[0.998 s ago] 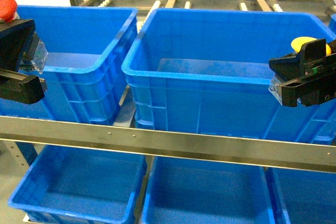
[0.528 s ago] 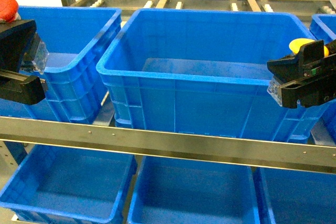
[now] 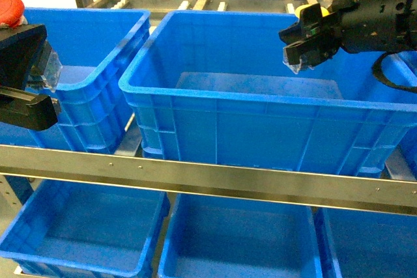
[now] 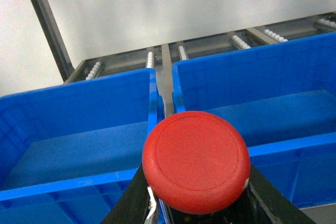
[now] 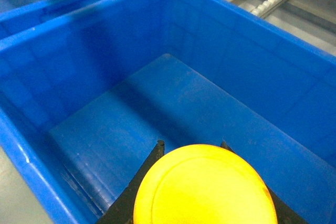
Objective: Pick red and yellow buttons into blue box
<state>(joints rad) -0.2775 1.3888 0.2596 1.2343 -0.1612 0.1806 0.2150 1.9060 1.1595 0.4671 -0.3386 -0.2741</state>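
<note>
A: Item moved: right gripper (image 3: 306,47), carried from the right edge up and inward, now held above the blue box (image 3: 195,89). The yellow button (image 5: 205,187) is pinched between its jaws.

B: Left gripper (image 3: 29,63): unshifted at the left edge, closed on the red button (image 4: 196,160). Contact is partly hidden.

A: Status: release of yellow judged imminent; red pending.

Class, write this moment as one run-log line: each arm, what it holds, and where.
left gripper: shut on red button, beside boxes | right gripper: shut on yellow button, above blue box | neither released
</note>
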